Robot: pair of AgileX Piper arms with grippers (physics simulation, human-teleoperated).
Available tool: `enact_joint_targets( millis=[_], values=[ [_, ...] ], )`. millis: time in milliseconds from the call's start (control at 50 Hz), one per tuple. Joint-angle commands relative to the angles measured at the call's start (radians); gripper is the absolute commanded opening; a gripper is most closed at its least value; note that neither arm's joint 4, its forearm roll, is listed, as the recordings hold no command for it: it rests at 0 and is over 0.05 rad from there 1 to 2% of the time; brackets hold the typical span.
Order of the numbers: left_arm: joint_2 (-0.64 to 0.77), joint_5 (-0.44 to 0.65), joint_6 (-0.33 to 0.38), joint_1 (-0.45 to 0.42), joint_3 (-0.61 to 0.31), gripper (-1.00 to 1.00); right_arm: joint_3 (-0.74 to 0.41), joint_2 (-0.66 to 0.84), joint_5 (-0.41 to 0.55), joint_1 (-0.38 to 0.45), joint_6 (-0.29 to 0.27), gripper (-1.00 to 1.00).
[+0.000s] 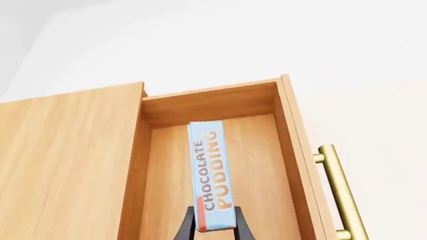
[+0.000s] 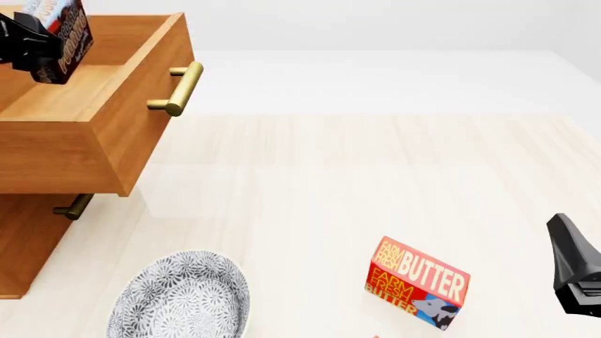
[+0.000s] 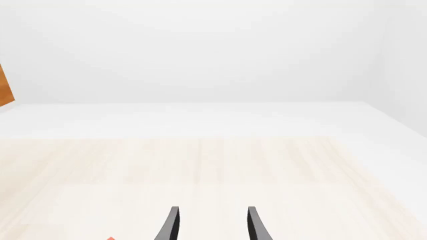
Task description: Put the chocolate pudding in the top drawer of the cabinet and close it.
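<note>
My left gripper (image 1: 213, 231) is shut on the chocolate pudding (image 1: 212, 172), a thin light blue box held edge-up over the inside of the open top drawer (image 1: 260, 170). In the front view the left gripper (image 2: 33, 49) holds the pudding (image 2: 66, 32) above the pulled-out top drawer (image 2: 103, 134) of the cabinet (image 2: 24, 239), at the far left. The drawer's brass handle (image 2: 179, 88) points toward the table's middle. My right gripper (image 3: 212, 227) is open and empty, low at the right edge of the front view (image 2: 575, 271).
A red-orange Farm Fresh Butter box (image 2: 418, 283) stands near the front, left of the right gripper. A patterned grey bowl (image 2: 183, 299) sits in front of the cabinet. A lower drawer's handle (image 2: 73, 206) shows under the open drawer. A small red corner (image 3: 110, 238) shows at the frame edge.
</note>
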Motion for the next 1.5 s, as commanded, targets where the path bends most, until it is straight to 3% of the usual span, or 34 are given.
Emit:
enact_joint_targets(
  millis=[20, 1300, 1320, 1500],
  values=[
    [0.023, -0.037, 0.012, 0.016, 0.023, -1.00, 0.000, 0.000, 0.000, 0.000, 0.000, 1.00],
    [0.099, -0.097, -0.028, 0.007, 0.057, -1.00, 0.000, 0.000, 0.000, 0.000, 0.000, 1.00],
    [0.098, -0.098, -0.027, 0.009, 0.057, 1.00, 0.000, 0.000, 0.000, 0.000, 0.000, 1.00],
    [0.088, -0.098, -0.014, 0.013, 0.063, 1.00, 0.000, 0.000, 0.000, 0.000, 0.000, 1.00]
  ],
)
